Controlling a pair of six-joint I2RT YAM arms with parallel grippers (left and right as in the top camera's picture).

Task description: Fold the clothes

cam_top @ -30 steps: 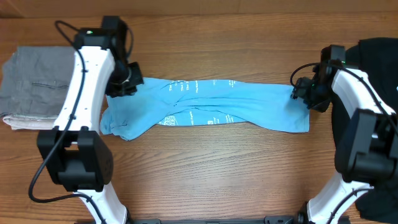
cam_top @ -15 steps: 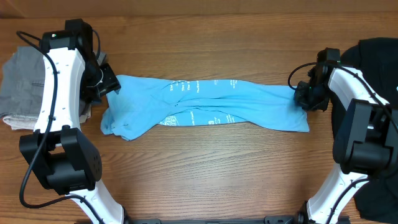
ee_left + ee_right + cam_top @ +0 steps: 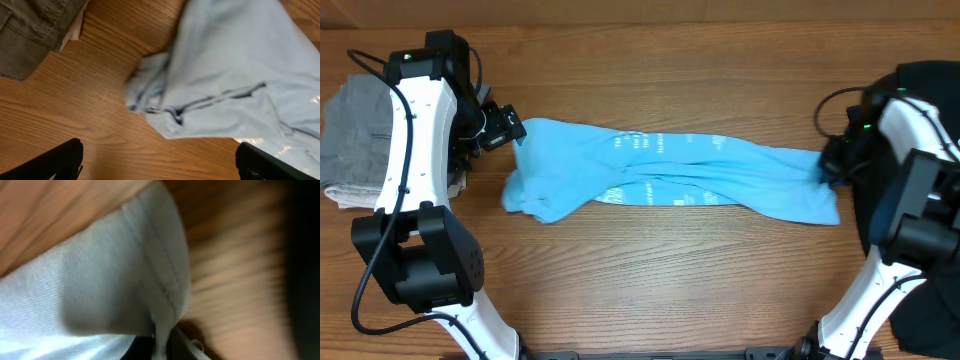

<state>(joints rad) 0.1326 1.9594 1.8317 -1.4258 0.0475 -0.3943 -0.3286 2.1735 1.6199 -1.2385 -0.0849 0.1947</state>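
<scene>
Light blue T-shirt, a long band on the bench, one end near the grey pile. Left claw wide, empty there; right claw pinches the far end. One-sided pulling may bunch it.

T-shirt: light blue, white lettering | folded garment: grey | right garment: black | table: brown wood grain

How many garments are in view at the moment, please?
3: a folded gray garment at the left edge, the light blue T-shirt stretched across the middle, and a black garment at the right edge. More may be hidden beneath.
</scene>
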